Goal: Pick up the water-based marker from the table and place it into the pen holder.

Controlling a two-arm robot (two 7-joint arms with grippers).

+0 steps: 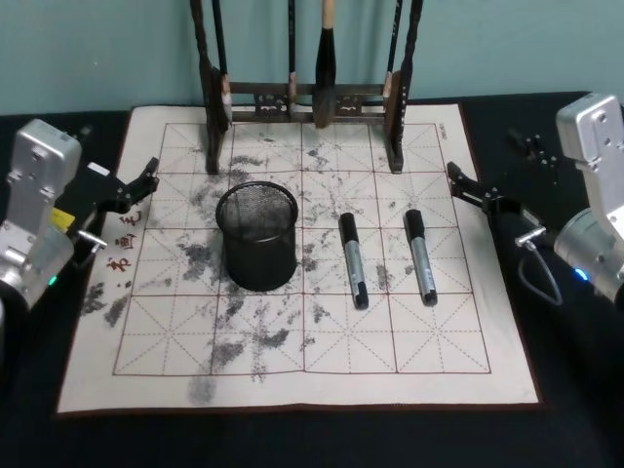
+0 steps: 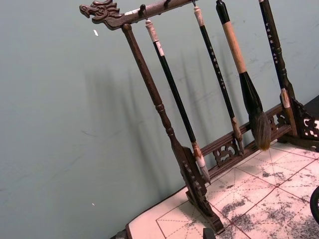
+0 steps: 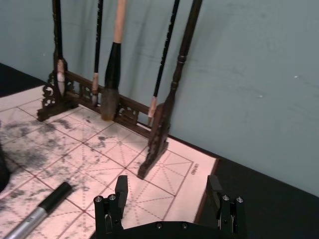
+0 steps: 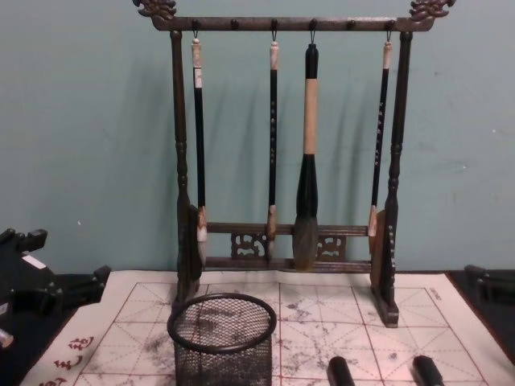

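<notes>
Two alike water-based markers lie side by side on the white mat, one (image 1: 353, 260) just right of the pen holder and the other (image 1: 420, 256) farther right. The black mesh pen holder (image 1: 256, 237) stands upright left of the mat's centre, with nothing visible inside. My left gripper (image 1: 146, 183) hovers open at the mat's left edge, level with the holder. My right gripper (image 1: 466, 185) is open at the mat's right edge, a short way beyond the right marker. In the right wrist view the gripper (image 3: 167, 186) holds nothing, and one marker (image 3: 37, 211) lies to the left of it.
A tall dark wooden brush rack (image 1: 307, 97) hung with several brushes stands at the back of the mat (image 1: 322, 341), close behind the holder. A teal wall rises right behind it. The dark table (image 1: 575, 390) surrounds the mat.
</notes>
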